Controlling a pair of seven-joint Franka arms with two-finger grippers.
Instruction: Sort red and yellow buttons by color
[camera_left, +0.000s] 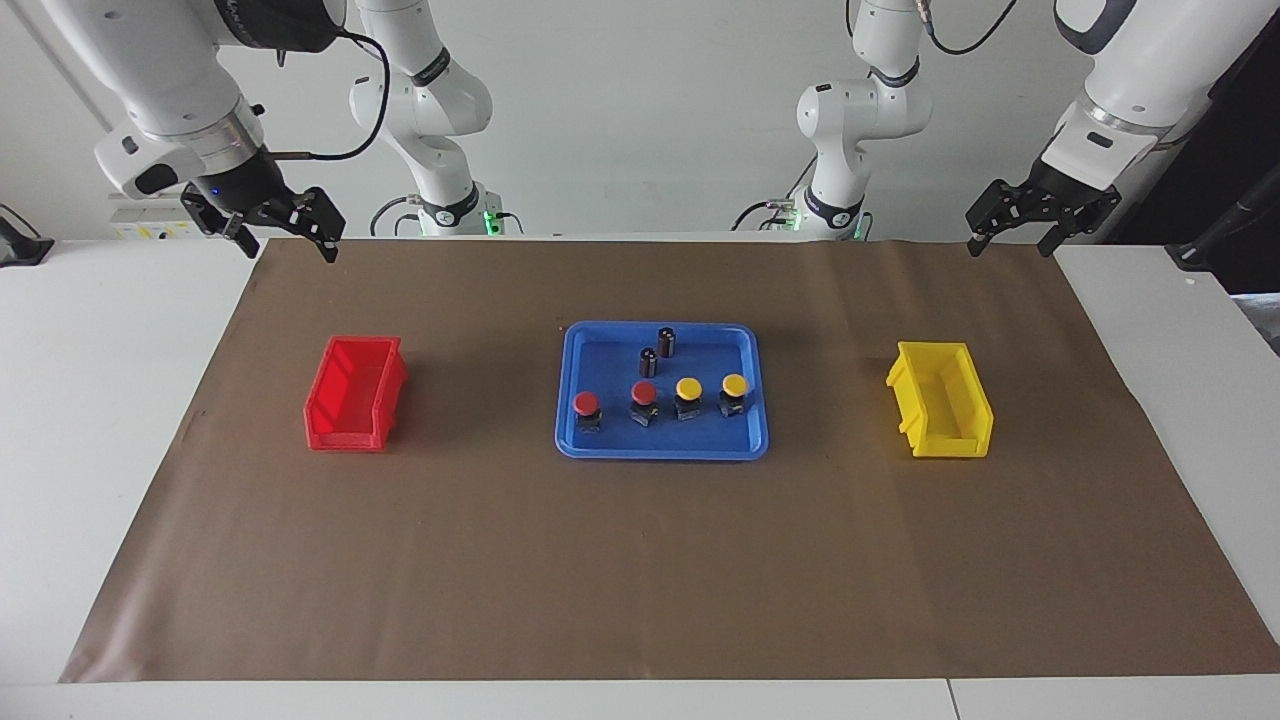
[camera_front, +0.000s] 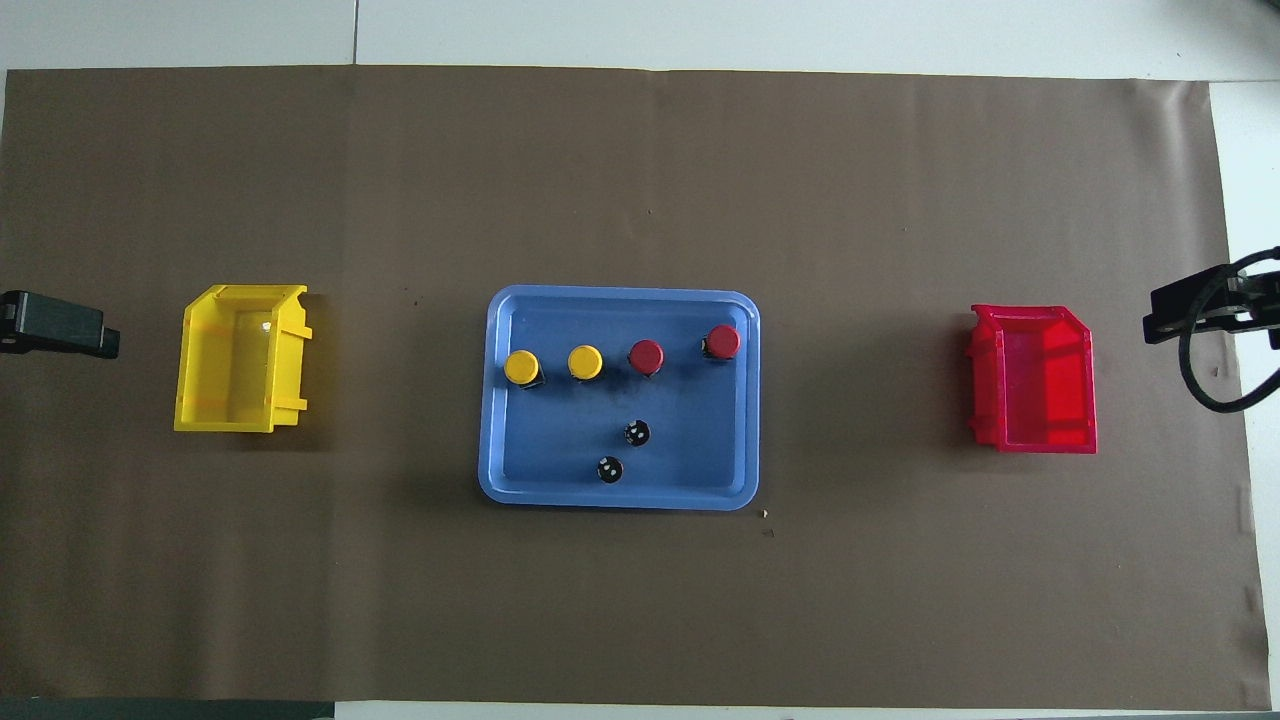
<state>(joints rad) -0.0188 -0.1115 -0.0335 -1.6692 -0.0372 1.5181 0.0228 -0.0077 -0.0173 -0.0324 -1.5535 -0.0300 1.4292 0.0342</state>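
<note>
Plainly nothing is sorted yet — all four buttons stand in a row in the blue tray, along the half of it farther from the robots. The two yellow buttons sit toward the tray's edge at the left arm's end, the two red buttons toward the right arm's end, and the red bin and yellow bin lie on the brown paper well apart from the tray on those same sides. Both arms wait raised at the paper's left and right ends: the left gripper and the right gripper each have fingers spread and hold nothing.

My judgement: the step in hand is a first pick. Each arm would do well to take the outermost button on its own side first, coming straight down and closing on the black base under the cap rather than the rounded cap — and keeping off the neighbouring button just beside it. The two dark cylinders nearer the robots are not part of the sort and should be cleared on the approach.
</note>
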